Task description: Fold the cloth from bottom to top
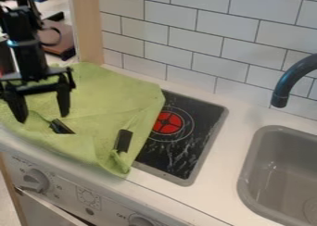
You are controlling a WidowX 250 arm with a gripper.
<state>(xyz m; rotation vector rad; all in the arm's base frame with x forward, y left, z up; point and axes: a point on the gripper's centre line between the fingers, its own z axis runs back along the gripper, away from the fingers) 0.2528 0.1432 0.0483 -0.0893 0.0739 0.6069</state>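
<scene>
Green cloth (114,97) lies wrinkled at left on the white surface (218,144), its right side overlapping the black stove panel (201,110) beside the red burner mark (167,122), lower corner bunched near the front edge, two small dark patches showing among its folds. Black tool (42,113) hangs over the cloth's left part, wide, nothing between its fingers. Further right, gray sink (248,174) with dark faucet (291,79) above; white tiled wall (217,21) behind, knob (36,180) on the front panel below.
</scene>
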